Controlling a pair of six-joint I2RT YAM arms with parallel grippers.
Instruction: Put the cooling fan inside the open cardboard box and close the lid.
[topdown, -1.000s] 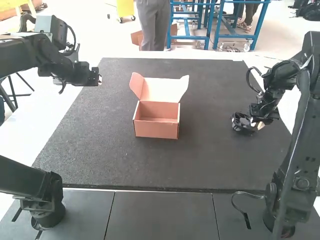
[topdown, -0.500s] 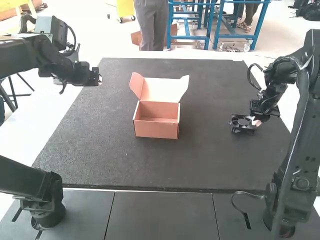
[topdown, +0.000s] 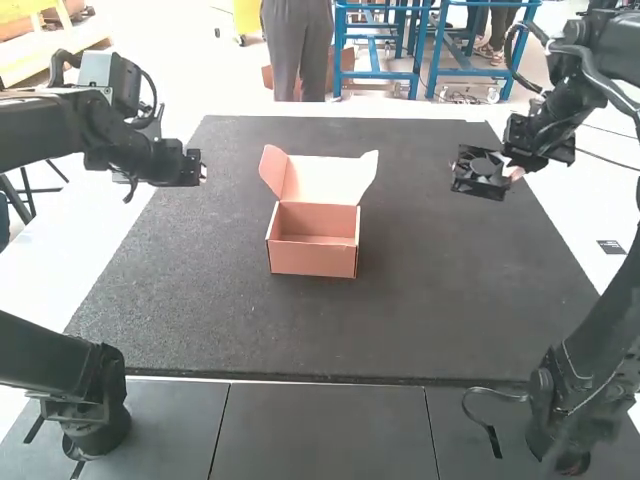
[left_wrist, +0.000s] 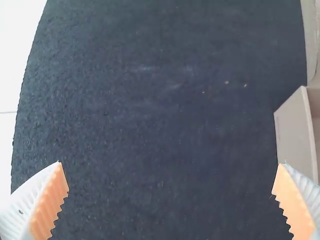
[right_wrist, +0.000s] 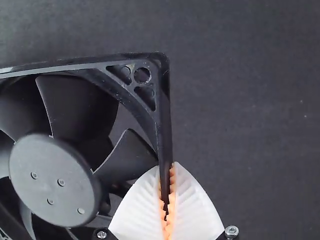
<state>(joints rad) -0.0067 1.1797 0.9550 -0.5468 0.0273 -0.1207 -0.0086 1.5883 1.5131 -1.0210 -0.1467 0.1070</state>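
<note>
Black fan (topdown: 478, 172), pinched by one thin frame edge between the right gripper (topdown: 513, 172)'s pressed-together fingers (right_wrist: 135, 220), hangs above the mat (topdown: 180, 300). So slight a hold could let it swing or slip out on the carry. Well apart from that gripper, lower and toward the left arm, sits the box (topdown: 312, 245), lid (topdown: 322, 178) upright, with nothing between. The left gripper (topdown: 193, 165), spread and empty, hovers near the box's side flap.

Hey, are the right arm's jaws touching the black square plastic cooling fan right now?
Touching. The right wrist view shows the jaws clamped on the thin frame edge of the black square plastic cooling fan, with no gap between them.
</note>
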